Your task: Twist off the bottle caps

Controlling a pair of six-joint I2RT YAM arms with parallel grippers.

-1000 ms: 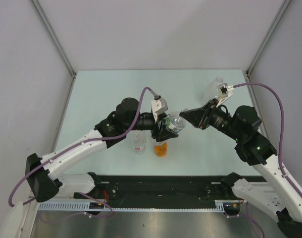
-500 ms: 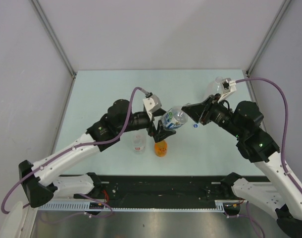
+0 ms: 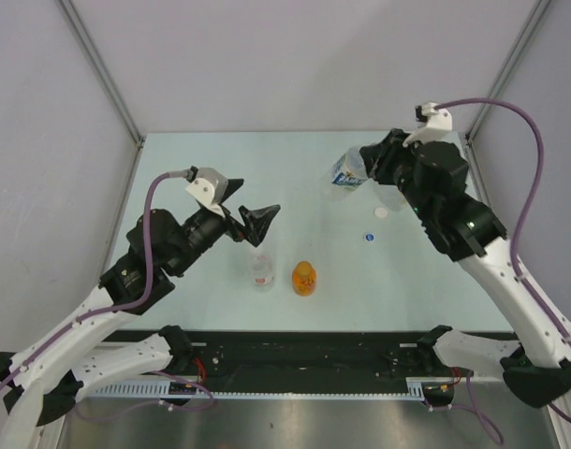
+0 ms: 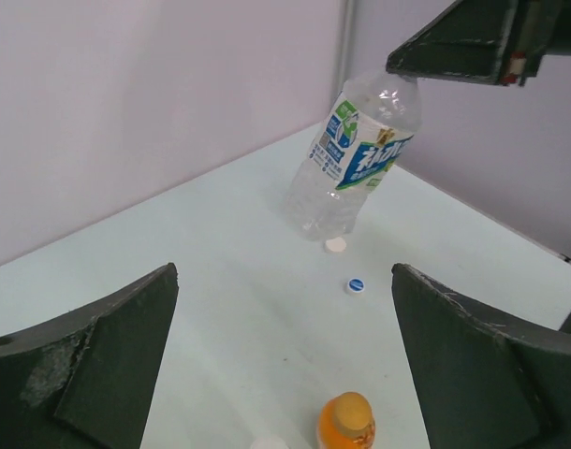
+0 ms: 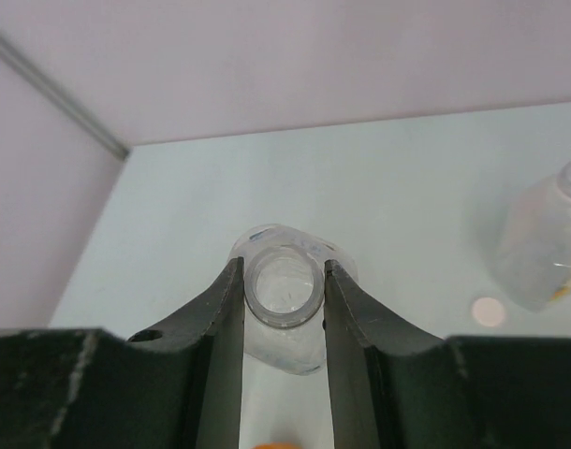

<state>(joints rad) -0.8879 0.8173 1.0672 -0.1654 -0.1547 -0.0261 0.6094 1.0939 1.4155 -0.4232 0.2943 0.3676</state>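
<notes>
Your right gripper [image 5: 283, 281] is clamped on the bare neck of the blue-labelled bottle [image 4: 356, 159], toward the far right corner of the tabletop. Its mouth is open and no cap is on it. The bottle hangs tilted, and you cannot tell from these views whether its base touches the table.

That grip is the main risk. The bottle is held only at the neck, so if you let go while it leans it will likely topple. It could roll into the clear jug [image 5: 545, 238] standing just beside it near the right edge. The loose white cap [image 4: 335, 245] lies just in front of the clear jug, with the blue cap [image 4: 357, 285] a little nearer. If you set the base down on either, the bottle will rock.

Your left gripper [image 3: 253, 210] is spread wide and empty, left of centre. Below it, by the middle of the near edge, the small red-labelled bottle [image 3: 260, 271] and the orange bottle [image 3: 304, 278] stand close together, both still capped. If you drop onto one with the fingers this wide, you may knock its neighbour over
</notes>
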